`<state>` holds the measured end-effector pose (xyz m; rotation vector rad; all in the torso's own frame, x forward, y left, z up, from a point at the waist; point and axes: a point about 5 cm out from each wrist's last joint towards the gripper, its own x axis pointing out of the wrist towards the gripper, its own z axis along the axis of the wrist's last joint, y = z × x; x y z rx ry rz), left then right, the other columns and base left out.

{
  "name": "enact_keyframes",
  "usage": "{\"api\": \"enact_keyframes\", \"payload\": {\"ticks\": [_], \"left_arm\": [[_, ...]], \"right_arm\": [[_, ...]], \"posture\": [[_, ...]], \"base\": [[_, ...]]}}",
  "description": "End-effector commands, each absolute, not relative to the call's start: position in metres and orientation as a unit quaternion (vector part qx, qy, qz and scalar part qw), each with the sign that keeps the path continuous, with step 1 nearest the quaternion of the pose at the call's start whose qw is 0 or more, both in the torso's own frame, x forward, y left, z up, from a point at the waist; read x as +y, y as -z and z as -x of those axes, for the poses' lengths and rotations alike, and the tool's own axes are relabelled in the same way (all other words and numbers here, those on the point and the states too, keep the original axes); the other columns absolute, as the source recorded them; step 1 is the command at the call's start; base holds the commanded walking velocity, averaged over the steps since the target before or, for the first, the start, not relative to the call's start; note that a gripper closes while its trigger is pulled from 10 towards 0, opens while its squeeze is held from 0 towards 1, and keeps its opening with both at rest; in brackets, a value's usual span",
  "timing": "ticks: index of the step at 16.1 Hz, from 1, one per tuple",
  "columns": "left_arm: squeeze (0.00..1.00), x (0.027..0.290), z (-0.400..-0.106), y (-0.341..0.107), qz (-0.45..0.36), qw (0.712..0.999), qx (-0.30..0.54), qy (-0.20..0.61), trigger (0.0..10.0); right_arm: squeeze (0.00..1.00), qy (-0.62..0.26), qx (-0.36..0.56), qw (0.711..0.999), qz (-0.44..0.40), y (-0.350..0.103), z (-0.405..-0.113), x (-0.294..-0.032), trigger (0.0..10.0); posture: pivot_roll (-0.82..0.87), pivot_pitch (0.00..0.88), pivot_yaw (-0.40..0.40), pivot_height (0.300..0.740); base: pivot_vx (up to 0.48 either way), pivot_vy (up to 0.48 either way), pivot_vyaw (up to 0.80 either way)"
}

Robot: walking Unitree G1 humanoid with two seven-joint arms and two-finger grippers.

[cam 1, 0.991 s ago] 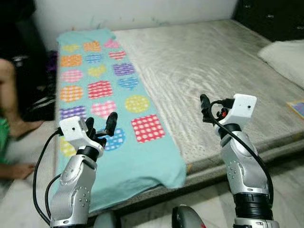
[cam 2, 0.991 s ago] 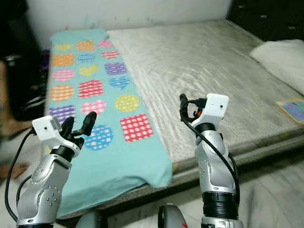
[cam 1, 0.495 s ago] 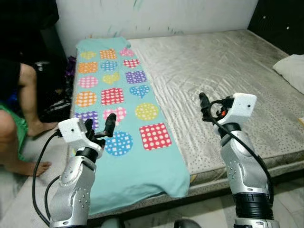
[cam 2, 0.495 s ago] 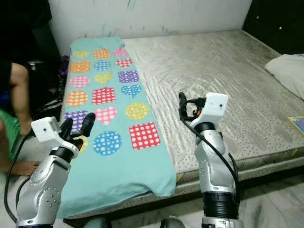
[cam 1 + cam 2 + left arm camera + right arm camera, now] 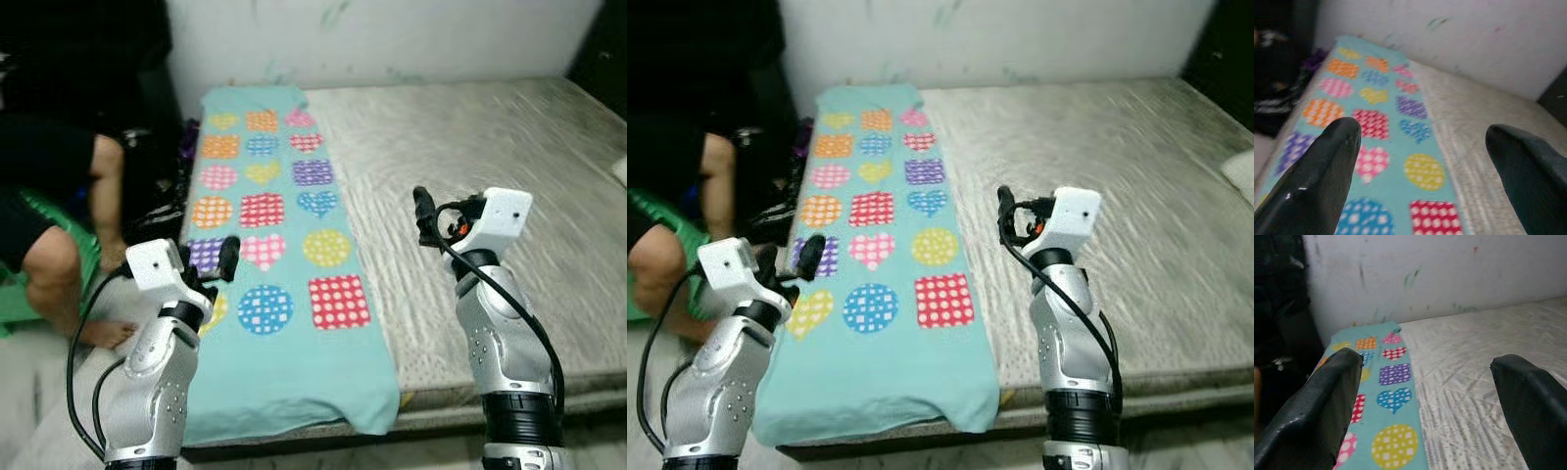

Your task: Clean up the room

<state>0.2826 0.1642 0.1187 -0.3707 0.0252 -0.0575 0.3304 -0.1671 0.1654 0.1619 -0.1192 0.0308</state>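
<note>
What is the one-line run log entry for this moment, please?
left gripper: open, over blanket | right gripper: open, over mattress | person: beside bed

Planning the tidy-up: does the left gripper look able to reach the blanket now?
Probably yes. The left gripper, open, hovers at the blanket's near left edge, with nothing between them. A person's leg is close beside that arm.

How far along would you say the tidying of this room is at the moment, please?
Done: nothing obvious; the turquoise patterned blanket lies spread flat along the left strip of the mattress, its end hanging over the edge. In hand: nothing; the left claw hangs open above the blanket's left edge, and the right claw is open above bare mattress. Left: probably dealing with the blanket. A person's leg is beside the bed.
</note>
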Motion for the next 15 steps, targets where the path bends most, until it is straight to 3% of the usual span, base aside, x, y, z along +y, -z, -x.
{"api": "enact_keyframes", "payload": {"ticks": [1, 5, 8, 11, 15], "left_arm": [[0.0, 0.17, -0.286, -0.112, 0.164, 0.986, 0.026, 0.015, 10.0], [0.0, 0.19, -0.285, -0.086, 0.143, 0.987, 0.078, 0.009, 10.0], [0.0, 0.222, -0.274, -0.062, 0.117, 0.986, 0.118, -0.025, 10.0], [0.0, 0.226, -0.27, -0.051, 0.162, 0.978, 0.131, -0.026, 10.0], [0.0, 0.223, -0.274, -0.048, 0.16, 0.978, 0.137, -0.01, 10.0]], "right_arm": [[0.0, -0.023, -0.042, 0.995, -0.084, -0.157, -0.333, -0.162, 10.0], [0.0, -0.051, 0.04, 0.997, -0.043, -0.117, -0.33, -0.158, 10.0], [0.0, -0.045, 0.077, 0.996, -0.005, -0.09, -0.319, -0.17, 10.0], [0.0, -0.041, 0.087, 0.995, 0.0, -0.078, -0.315, -0.171, 10.0], [0.0, -0.041, 0.085, 0.996, 0.001, -0.077, -0.317, -0.172, 10.0]], "posture": [[-0.03, 0.0, 0.009, 0.74], [-0.02, 0.0, 0.003, 0.74], [-0.02, 0.0, -0.001, 0.74], [-0.02, 0.0, -0.005, 0.74], [-0.03, 0.0, -0.002, 0.74]], "base": [[0.0, 0.0, 0.0], [0.0, 0.0, 0.0], [0.0, 0.0, 0.0], [0.0, 0.0, 0.0], [0.0, 0.0, 0.0]]}}
